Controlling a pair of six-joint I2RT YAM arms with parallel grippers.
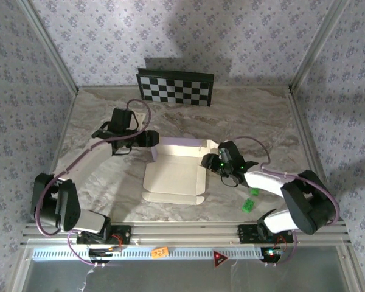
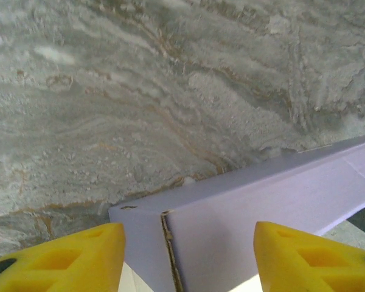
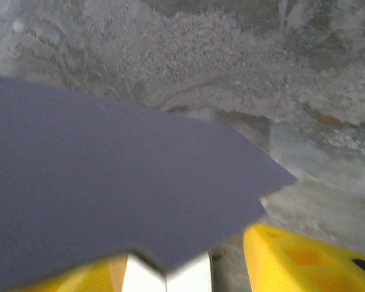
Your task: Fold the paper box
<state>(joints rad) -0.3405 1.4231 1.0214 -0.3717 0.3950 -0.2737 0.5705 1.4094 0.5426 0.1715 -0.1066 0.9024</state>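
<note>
The paper box (image 1: 173, 176) lies part-folded in the middle of the marble table, cream-white inside up, with its lavender back wall (image 1: 179, 143) raised. My left gripper (image 1: 153, 141) is at the back left corner. In the left wrist view that lavender corner (image 2: 231, 213) stands between the yellow fingers (image 2: 67, 258), and the left gripper (image 2: 188, 261) is open around it. My right gripper (image 1: 208, 159) is at the box's right side. There a lavender flap (image 3: 109, 176) lies over the gap of the open right gripper (image 3: 188, 267), clear of the right finger (image 3: 304, 258).
A black-and-white checkerboard panel (image 1: 175, 87) leans against the back wall. Small green pieces (image 1: 250, 201) lie on the table near the right arm. Aluminium rails (image 1: 182, 234) border the near edge, and patterned walls close in the sides.
</note>
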